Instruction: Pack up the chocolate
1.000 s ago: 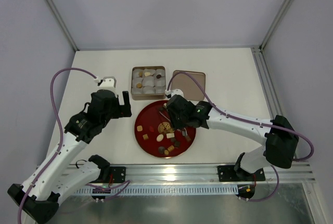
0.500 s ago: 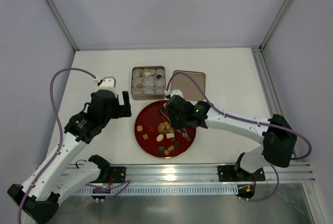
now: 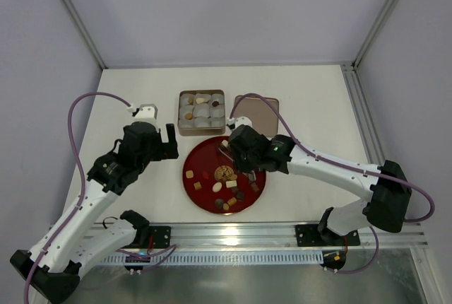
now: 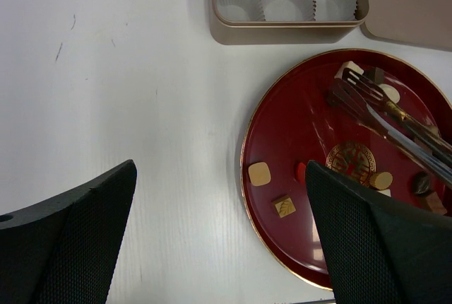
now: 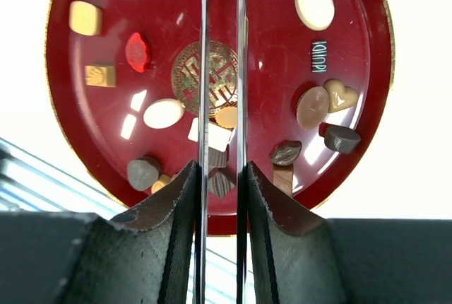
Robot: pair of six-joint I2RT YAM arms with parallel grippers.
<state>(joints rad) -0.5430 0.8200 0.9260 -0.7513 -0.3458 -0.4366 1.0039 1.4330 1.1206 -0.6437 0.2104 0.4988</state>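
Since one second ago the right hand (image 5: 219, 170) moved slightly upwards, clamped on the tongs (image 5: 205, 71) over the chocolate (image 5: 164, 113) scattered on the red plate (image 5: 268, 71) (few pieces sit in the tin (image 4: 282, 34)), while the left hand (image 4: 220, 170) stands wide apart, empty.

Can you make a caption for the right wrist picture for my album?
Right pincer squeezes metal tongs over a red plate of mixed chocolates.

I see plate (image 5: 268, 71) glossy red, lacquer-like (reflections all over); tongs (image 4: 367, 104) polished metal; chocolate (image 5: 164, 113) smooth; cups (image 4: 282, 7) crinkled white paper; tin (image 4: 282, 34) matt metal; table (image 4: 106, 106) matt white.
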